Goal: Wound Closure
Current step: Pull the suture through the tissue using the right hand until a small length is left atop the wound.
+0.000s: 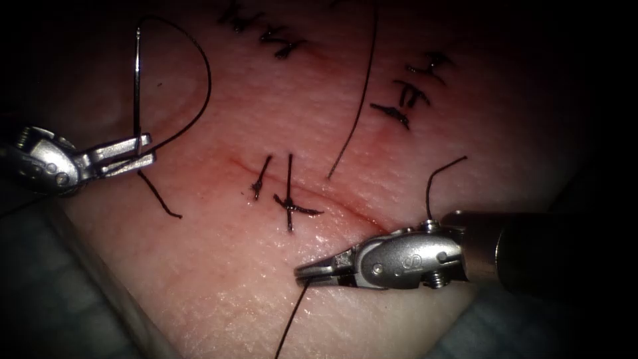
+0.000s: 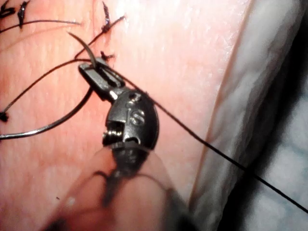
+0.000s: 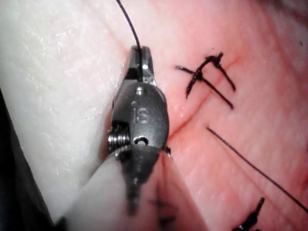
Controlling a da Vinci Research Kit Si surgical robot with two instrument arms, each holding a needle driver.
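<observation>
Left claw (image 1: 143,151) gripping needle (image 1: 137,80) above tissue (image 1: 219,279), right claw (image 1: 318,269) gripping thread (image 1: 292,319)

Left tool (image 1: 136,151): enters from endoscope view's left, shaft low, wrist bent, jaws pointing right, clamped on needle (image 1: 137,80) near one end. Right tool (image 1: 312,269): enters from right, shaft near level, jaws pointing left, closed on thread (image 1: 292,319).
</observation>
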